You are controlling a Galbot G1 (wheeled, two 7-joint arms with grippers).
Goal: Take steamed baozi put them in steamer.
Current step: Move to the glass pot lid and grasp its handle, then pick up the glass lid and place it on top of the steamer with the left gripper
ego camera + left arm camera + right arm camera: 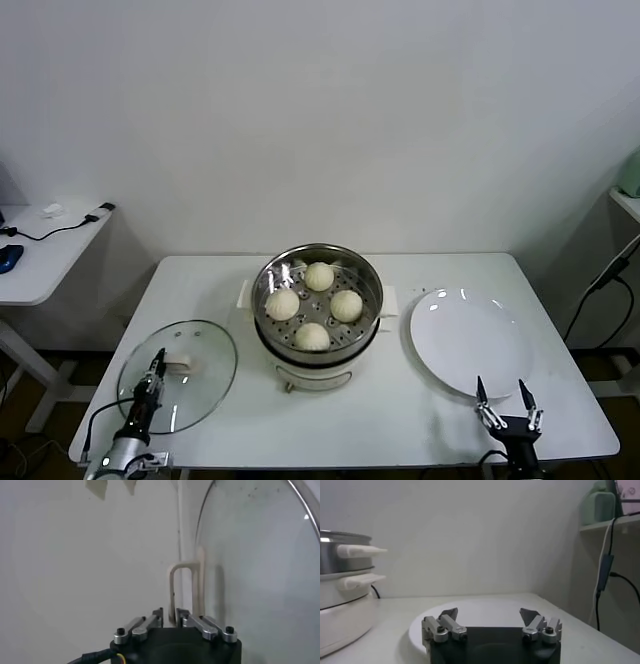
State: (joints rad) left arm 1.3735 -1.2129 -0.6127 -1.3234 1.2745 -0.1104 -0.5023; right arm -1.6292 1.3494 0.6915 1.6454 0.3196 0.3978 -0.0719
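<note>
You have all four steamed baozi (318, 305) sitting inside the steamer (318, 262), which stands at the middle of the white surface (400, 400) in the head view. The buns rest on the perforated tray in a diamond pattern: one toward the top of the frame, one toward the bottom, and one on each side, close together but each on its own spot. The steamer's white base and side handles show below and beside the shiny pot.

Your left tool (158, 362) is in the lower left of the head view, over the round glass lid (205, 385) that lies flat on the surface to the left of the steamer. In the left wrist view its fingers (150, 622) are drawn in narrow, almost together, right at the foot of the lid's white handle (186, 587) (whether they actually pinch the handle you cannot tell from these views, since the tips are hidden behind the tool body).

Your right tool (508, 397) sits in the lower right of the head view, at the near edge of the flat white plate (470, 335), which lies to the right of the steamer and carries nothing. Its fingers (445, 625) stand wide apart and hold nothing, as the right wrist view also shows, with the plate just ahead of them.
</note>
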